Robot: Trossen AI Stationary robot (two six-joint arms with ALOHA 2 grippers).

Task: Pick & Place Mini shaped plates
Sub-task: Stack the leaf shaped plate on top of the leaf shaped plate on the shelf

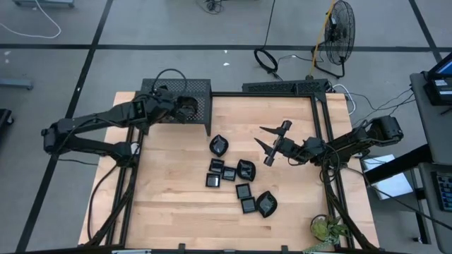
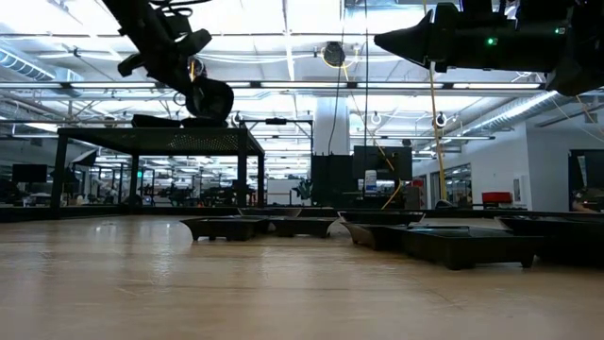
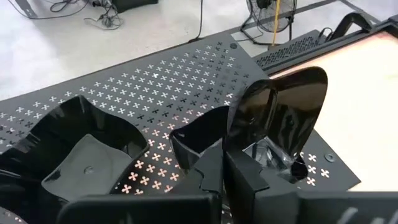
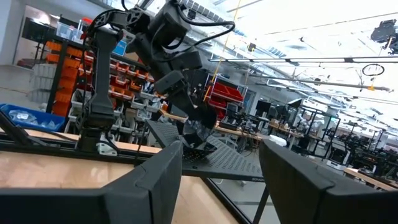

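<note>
My left gripper (image 1: 182,106) hovers over the black mesh rack (image 1: 201,90) at the table's far left corner, shut on a glossy leaf-like mini plate (image 3: 280,112). Two more mini plates (image 3: 81,149) (image 3: 199,134) lie on the rack's perforated top. Several mini shaped plates (image 1: 219,145) (image 1: 245,169) (image 1: 266,204) rest flat on the wooden table near its middle. My right gripper (image 1: 259,135) hangs open above the table, right of those plates, with nothing between its fingers (image 4: 155,180). My left gripper pinches the leaf-like plate by its lower rim (image 3: 273,152) between the two fingers. The fingers slant downward over the rack. The plate stands on edge, rising past the fingertips, and in the low view it reaches down to the plates on the rack's top.
Black frame rails (image 1: 321,134) run along the table's far and right edges. A small green plant (image 1: 326,227) sits at the near right corner. Bare wood lies on the near left of the table (image 1: 169,204). A fan (image 1: 339,28) stands on the floor beyond.
</note>
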